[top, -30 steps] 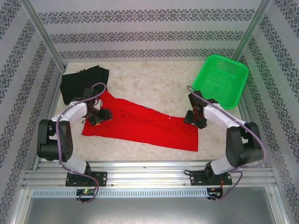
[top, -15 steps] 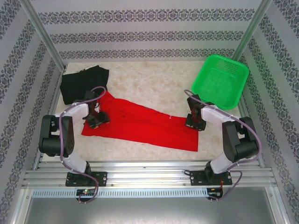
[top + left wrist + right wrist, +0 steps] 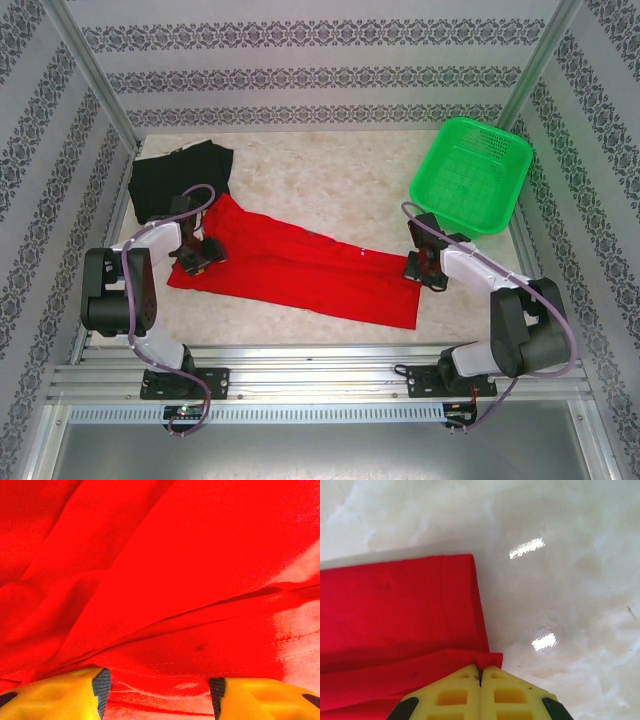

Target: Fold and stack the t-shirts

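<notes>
Bare desk [image 3: 330, 175] lies open at 12 o'clock, a wide lane between the black shirt [image 3: 170, 175] at 10 o'clock and the green basket [image 3: 432, 160] at 2 o'clock. The red shirt [image 3: 300, 265] bars the middle from 9 to 4 o'clock (the left pincer [image 3: 200, 255] and right pincer [image 3: 425, 272] stand at its two ends). A narrow bare strip runs along 6 o'clock. Patterned walls [image 3: 320, 60] close 9, 12 and 3 o'clock.

A pale marbled table [image 3: 330, 170] stood inside white walls [image 3: 320, 60] banded with dark floral stripes. Slanted metal posts [image 3: 95, 80] framed the back corners; aluminium rails [image 3: 320, 382] edged the near side.
</notes>
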